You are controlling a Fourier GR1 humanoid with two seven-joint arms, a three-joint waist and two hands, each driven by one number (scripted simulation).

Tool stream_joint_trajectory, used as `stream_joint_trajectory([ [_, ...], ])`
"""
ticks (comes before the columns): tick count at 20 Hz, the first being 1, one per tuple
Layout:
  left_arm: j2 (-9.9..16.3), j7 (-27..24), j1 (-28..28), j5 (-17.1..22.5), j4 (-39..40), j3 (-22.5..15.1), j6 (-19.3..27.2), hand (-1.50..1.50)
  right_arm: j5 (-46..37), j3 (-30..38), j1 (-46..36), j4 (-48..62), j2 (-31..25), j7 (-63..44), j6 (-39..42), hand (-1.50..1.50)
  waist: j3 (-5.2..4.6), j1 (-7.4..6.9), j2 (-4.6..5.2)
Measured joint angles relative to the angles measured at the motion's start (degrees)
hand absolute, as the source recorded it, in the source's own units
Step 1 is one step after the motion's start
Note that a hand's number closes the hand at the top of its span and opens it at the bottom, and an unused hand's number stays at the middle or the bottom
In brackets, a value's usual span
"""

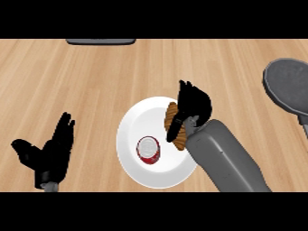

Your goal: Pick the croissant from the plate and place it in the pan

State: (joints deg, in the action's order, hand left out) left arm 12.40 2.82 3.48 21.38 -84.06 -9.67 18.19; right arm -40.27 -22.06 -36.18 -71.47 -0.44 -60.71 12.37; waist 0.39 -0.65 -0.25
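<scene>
Once the black right hand [193,108] is curled around the brown, ridged croissant [173,126] that lies on the round white plate [131,131], it should lift straight up, clear of the red-and-white can [148,150], then travel right to the grey round metal pan [296,85]. The left hand [49,153] rests with fingers spread apart.

Right hand [193,104] over the croissant [172,118] on the white plate [131,131], fingers [176,131] not yet curled round it.

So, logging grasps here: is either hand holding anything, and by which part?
The right hand is open over the croissant on the plate, not yet holding it. The left hand holds nothing.
</scene>
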Motion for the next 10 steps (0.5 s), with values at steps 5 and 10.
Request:
stream_joint_trajectory([
  [5, -0.6, 0.0, 0.1, -1.0, 0.0, 0.5, 0.2, 0.00, 0.7, -1.0, 1.5, -0.7, 0.0, 0.3, 0.4, -1.50, 0.02, 0.30, -0.04],
  [10, -0.9, 2.0, 0.2, -1.7, -1.0, 1.0, 0.3, 0.00, -1.2, -1.4, 3.9, -1.2, -0.1, 2.0, -1.0, -1.50, -0.01, 0.37, -0.03],
])
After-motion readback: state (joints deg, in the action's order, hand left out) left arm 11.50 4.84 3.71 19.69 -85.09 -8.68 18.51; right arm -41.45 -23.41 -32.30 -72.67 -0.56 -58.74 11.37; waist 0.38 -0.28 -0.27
